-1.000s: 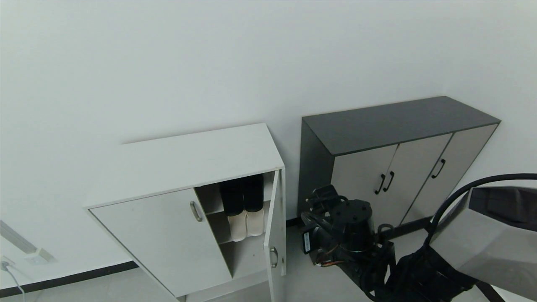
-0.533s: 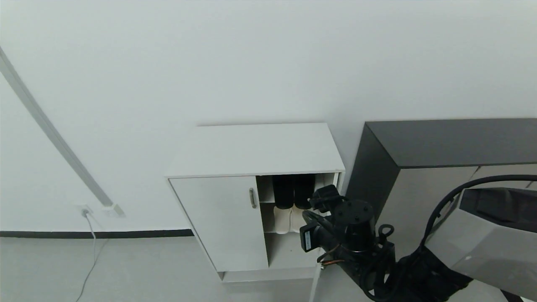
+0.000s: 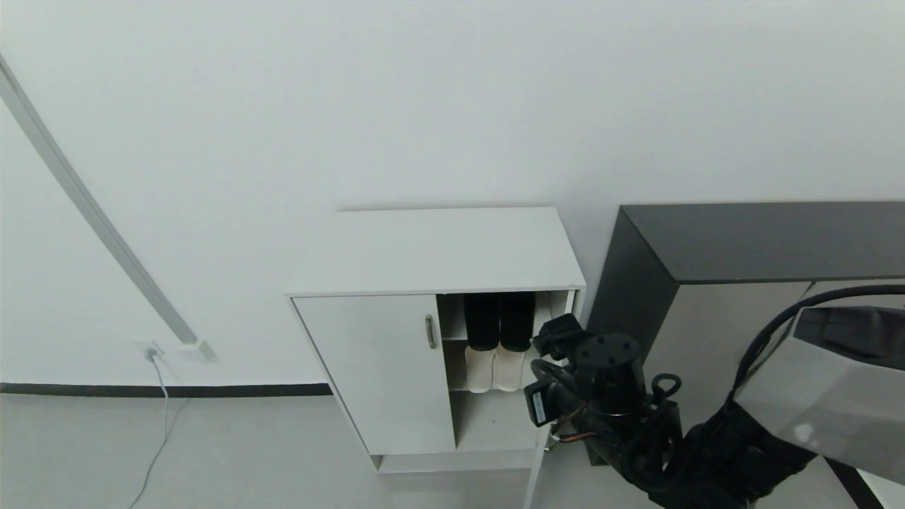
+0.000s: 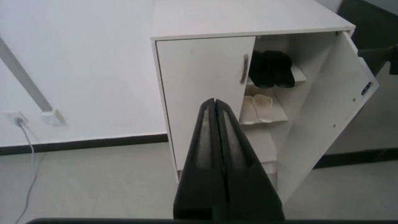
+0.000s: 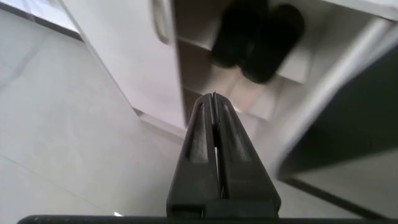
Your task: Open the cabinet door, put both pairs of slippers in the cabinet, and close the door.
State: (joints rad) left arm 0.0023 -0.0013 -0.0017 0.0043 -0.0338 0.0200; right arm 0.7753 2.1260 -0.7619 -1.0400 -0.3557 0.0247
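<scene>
The white cabinet (image 3: pixel 438 247) stands against the wall, its left door (image 3: pixel 375 375) closed and its right door (image 4: pixel 336 106) swung wide open. Black slippers (image 3: pixel 498 319) sit on the upper shelf, with white slippers (image 3: pixel 493 367) on the shelf below. They also appear as black slippers (image 4: pixel 272 67) and white slippers (image 4: pixel 258 107) in the left wrist view. My left gripper (image 4: pixel 214 101) is shut and holds nothing, well back from the cabinet front. My right gripper (image 5: pixel 213 96) is shut and holds nothing, just below the black slippers (image 5: pixel 258 40). My right arm (image 3: pixel 601 375) hangs by the open compartment.
A dark grey cabinet (image 3: pixel 742 240) stands close on the right of the white one. A wall socket with a cable (image 3: pixel 152 351) and a slanted conduit (image 3: pixel 92 212) are on the left wall. Bare floor (image 3: pixel 212 452) lies in front.
The head camera has swung, so the cabinet now faces me squarely and the open door shows edge-on. The slippers stay on their shelves. My right arm sits slightly nearer the opening.
</scene>
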